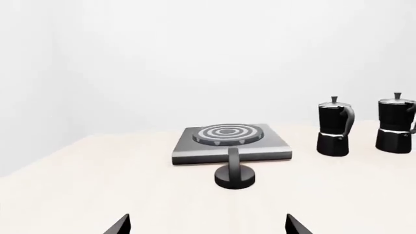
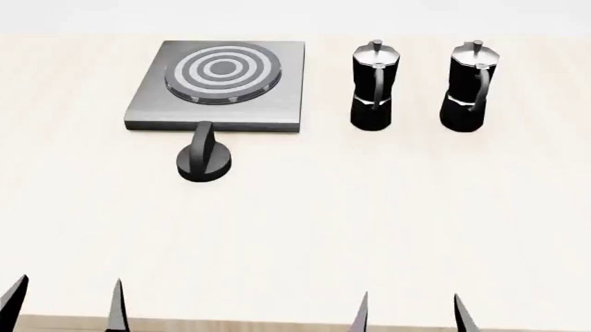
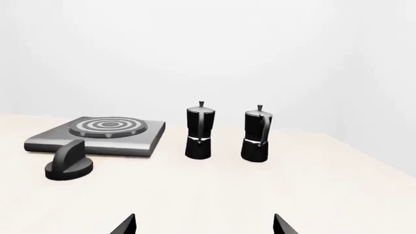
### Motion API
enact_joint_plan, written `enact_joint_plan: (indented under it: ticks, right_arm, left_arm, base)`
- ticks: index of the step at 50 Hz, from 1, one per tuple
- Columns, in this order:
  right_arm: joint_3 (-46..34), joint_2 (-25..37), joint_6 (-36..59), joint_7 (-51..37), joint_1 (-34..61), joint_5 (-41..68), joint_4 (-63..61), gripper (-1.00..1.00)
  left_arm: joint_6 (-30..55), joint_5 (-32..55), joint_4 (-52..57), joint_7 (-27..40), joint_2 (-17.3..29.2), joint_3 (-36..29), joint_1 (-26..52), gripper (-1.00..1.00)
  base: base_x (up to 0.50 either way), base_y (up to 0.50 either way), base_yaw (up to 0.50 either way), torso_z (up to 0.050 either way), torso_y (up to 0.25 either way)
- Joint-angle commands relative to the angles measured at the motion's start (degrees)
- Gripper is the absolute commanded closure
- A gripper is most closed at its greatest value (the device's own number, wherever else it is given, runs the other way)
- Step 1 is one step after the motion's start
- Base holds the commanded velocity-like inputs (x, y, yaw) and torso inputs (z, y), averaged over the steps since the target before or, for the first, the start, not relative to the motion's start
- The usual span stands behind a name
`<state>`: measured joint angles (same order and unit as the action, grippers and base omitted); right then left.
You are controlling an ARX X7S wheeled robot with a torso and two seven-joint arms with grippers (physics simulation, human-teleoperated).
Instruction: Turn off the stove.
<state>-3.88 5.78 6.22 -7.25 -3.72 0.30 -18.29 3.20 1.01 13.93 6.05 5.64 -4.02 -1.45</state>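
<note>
Stove untouched: both grippers wait at the near table edge, nothing turned yet.

The stove point(image 2: 217, 86), a flat brushed-grey metal slab with a burner of concentric rings, sits at 11 o'clock in the head view; its black round knob point(image 2: 204, 158), with a raised grip bar, stands just in front, toward 6 o'clock of the slab. 2 glossy black-and-silver moka pots point(image 2: 374, 86) point(image 2: 468, 86) stand at 1 o'clock. The left gripper point(image 2: 65, 304) and right gripper point(image 2: 411, 311) hold their jaws spread and empty, well apart from the knob on the pale matte table point(image 2: 295, 235). Reaching, gripping and turning all remain, I judge.
</note>
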Motion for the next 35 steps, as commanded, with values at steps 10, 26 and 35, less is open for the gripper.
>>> enact_joint_plan:
  ticks: [10, 26, 35]
  right_arm:
    - [-0.03, 1.47, 4.32, -2.53, -2.63, -5.32, -14.82, -1.0]
    - [-1.36, 2.6, 3.72, -4.95, -3.2, -8.03, -17.03, -1.0]
    - [-1.78, 3.09, 4.82, -5.06, -2.95, -7.6, -17.39, -1.0]
  left_arm:
    - [7.69, 5.13, 17.7, -1.63, 2.02, 2.41, -2.83, -1.0]
    - [7.8, 7.61, 21.18, -0.64, 2.84, 3.09, -3.51, -1.0]
    - [7.41, 8.18, 20.84, -0.34, 3.24, 2.68, -3.57, -1.0]
  base:
    - [0.0, 0.0, 0.0, 0.0, 0.0]
    - [0.0, 0.0, 0.0, 0.0, 0.0]
    - [0.0, 0.0, 0.0, 0.0, 0.0]
